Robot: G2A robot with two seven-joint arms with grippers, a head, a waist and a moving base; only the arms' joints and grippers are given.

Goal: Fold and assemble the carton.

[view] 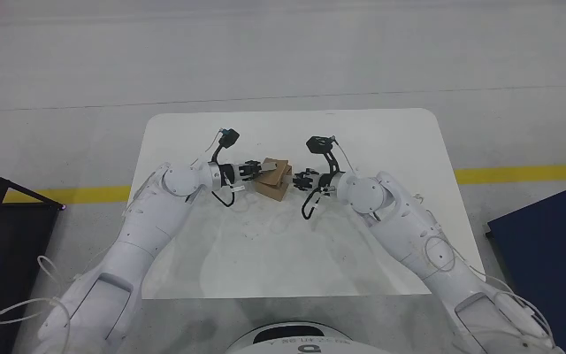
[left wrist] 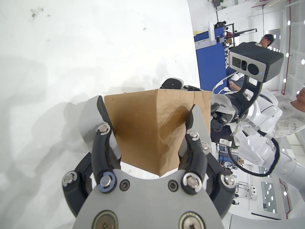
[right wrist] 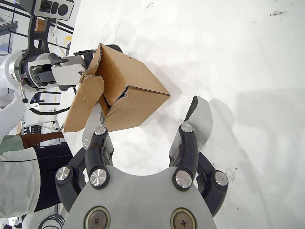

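One flap [right wrist: 83,103] of the cardboard carton [right wrist: 133,91], mid desk [view: 371,248], gapes, seemingly torn; left gripper [left wrist: 147,110] fingers clench the carton, right gripper [view: 305,180] fingers spread beside it. Next, likely: tuck that flap shut.

The top view looks down from high on the whole white rounded worktop [view: 380,133]; both wrist views sit close, facing each other across the brown cardboard carton [view: 276,177].

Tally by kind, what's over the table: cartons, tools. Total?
carton: 1
tools: 2 (left tool, right tool)
Total: 3
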